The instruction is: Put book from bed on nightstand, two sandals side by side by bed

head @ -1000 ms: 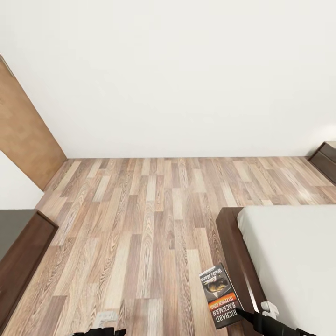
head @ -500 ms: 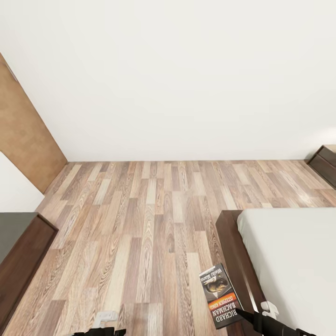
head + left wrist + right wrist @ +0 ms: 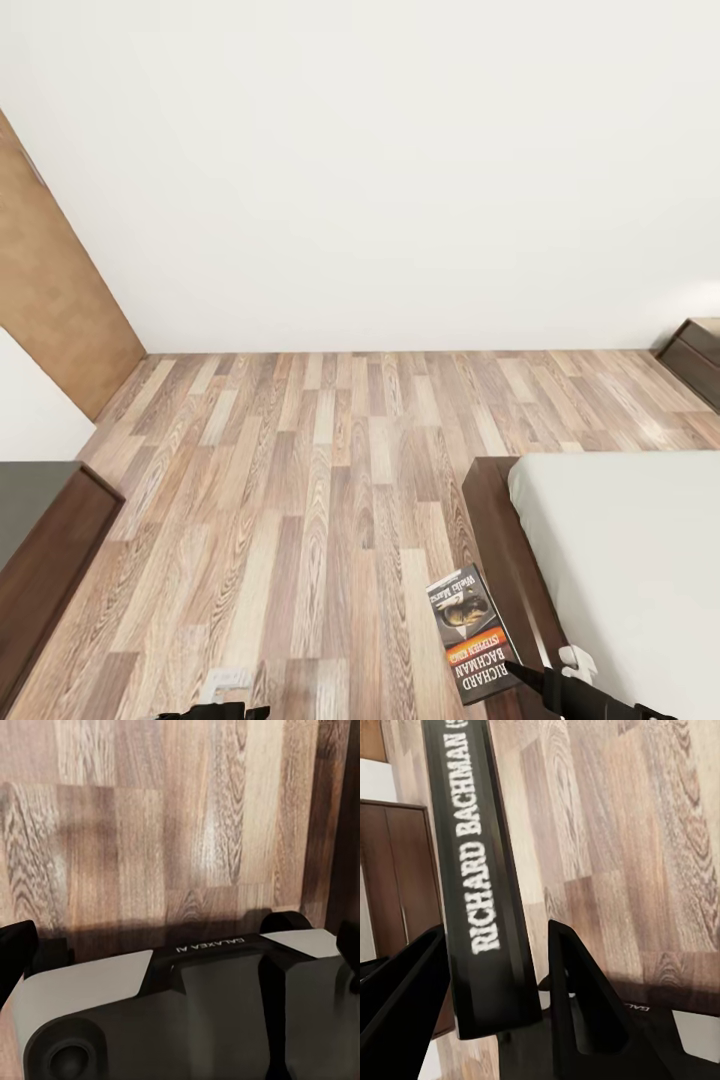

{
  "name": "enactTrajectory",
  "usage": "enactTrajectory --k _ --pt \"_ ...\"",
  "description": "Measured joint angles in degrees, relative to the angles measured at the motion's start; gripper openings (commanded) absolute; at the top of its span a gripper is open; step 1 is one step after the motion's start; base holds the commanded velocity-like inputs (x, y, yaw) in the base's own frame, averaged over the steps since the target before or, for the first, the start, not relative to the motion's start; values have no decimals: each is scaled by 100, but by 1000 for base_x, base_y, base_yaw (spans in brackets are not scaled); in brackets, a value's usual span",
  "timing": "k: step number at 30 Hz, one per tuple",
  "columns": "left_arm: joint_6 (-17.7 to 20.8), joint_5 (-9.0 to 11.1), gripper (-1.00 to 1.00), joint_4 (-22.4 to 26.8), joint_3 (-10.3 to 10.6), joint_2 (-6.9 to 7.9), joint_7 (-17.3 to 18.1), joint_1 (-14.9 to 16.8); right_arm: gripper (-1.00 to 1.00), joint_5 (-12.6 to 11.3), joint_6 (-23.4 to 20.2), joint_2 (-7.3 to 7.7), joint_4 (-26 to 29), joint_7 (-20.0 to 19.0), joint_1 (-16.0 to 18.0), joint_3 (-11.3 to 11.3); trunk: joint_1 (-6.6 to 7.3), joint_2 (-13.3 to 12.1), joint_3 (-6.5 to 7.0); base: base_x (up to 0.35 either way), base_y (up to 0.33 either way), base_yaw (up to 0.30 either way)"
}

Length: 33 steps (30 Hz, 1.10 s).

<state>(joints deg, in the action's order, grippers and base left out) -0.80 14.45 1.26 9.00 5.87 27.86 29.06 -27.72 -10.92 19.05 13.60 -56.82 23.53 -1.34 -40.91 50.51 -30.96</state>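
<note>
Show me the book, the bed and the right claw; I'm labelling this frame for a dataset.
book (image 3: 470, 634): head view, middle of the front cover.
bed (image 3: 620, 560): head view, bare grey mattress top.
right claw (image 3: 499, 997): right wrist view, between its two black fingers, shut on the book's spine.

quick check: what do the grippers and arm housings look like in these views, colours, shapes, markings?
Right gripper: two matte black, flat, wedge-shaped fingers. In the head view its arm is black with a small white fitting. The left wrist view shows a rounded light-grey housing with a black centre strip lettered GALAXEA AI. No cables visible.
</note>
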Motion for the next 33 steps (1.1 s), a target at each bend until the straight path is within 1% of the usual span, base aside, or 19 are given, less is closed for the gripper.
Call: enactTrajectory --k 33 --pt "-1 -1 100 -1 0 0 0 -43 -100 0 0 0 1 -1 0 0 0 0 304 0 0 0"
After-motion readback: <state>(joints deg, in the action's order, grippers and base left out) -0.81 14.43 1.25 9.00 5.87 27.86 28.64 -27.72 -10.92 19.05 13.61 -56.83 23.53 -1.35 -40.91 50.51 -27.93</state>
